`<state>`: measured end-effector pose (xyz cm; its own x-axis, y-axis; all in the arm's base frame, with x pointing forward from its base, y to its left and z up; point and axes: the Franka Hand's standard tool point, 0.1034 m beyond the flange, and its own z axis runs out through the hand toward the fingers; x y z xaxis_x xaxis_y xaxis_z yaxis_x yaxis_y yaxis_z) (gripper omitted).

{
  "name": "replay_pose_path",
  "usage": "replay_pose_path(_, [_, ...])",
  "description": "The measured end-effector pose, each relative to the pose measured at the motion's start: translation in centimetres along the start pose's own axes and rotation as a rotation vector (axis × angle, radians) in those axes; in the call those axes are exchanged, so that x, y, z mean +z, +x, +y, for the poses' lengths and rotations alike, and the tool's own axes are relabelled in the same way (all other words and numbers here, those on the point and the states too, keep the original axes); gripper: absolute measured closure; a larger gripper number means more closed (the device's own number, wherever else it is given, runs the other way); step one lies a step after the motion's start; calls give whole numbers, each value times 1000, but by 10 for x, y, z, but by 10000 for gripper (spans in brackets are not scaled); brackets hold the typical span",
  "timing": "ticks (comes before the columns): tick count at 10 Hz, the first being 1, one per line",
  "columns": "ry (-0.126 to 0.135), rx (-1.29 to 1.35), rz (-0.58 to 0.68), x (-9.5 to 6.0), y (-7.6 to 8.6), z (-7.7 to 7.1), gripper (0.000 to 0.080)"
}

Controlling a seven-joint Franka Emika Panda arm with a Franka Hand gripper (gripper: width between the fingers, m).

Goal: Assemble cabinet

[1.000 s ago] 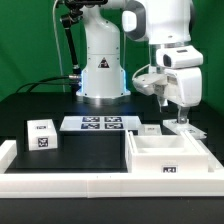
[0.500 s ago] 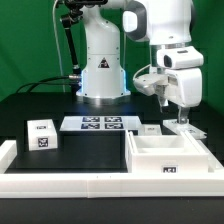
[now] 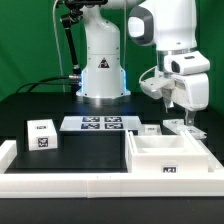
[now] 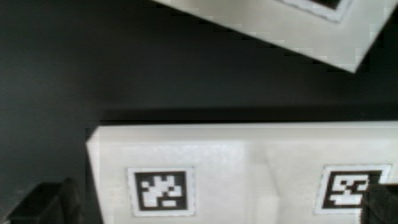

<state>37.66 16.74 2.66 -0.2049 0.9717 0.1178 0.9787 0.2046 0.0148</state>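
The large white box shell (image 3: 165,155) of the cabinet stands at the front on the exterior view's right, open side up, with a tag on its front wall. A small white tagged block (image 3: 42,134) stands at the left. My gripper (image 3: 180,119) hangs just behind the shell's far right corner, low over another white cabinet part (image 3: 192,130). In the wrist view that part (image 4: 249,170) fills the lower frame and shows two tags. My gripper (image 4: 214,218) has one dark finger (image 4: 43,200) over it and the other beside its edge. The jaws look spread wide.
The marker board (image 3: 100,124) lies flat in front of the robot base. A small flat white piece (image 3: 150,129) lies between it and the shell. A long white rail (image 3: 80,185) runs along the table's front edge. A white tagged surface (image 4: 294,28) crosses the wrist view's corner.
My arm has shifted a little toward the exterior view's right, and the gripper now sits further right behind the shell. The parts on the table have not moved.
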Motion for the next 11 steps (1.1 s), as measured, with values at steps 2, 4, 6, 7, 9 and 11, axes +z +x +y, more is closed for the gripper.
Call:
replay_pose_path(2, [6, 12, 10, 6, 6, -4, 2])
replay_pose_path(4, [17, 21, 13, 11, 7, -8, 2])
replay_pose_path(6, [24, 24, 15, 13, 6, -10, 264])
replay_pose_path(7, [24, 25, 15, 13, 6, -10, 400])
replay_pose_path(9, [24, 27, 15, 13, 6, -9, 574])
replay_pose_path(11, [24, 30, 14, 13, 4, -9, 734])
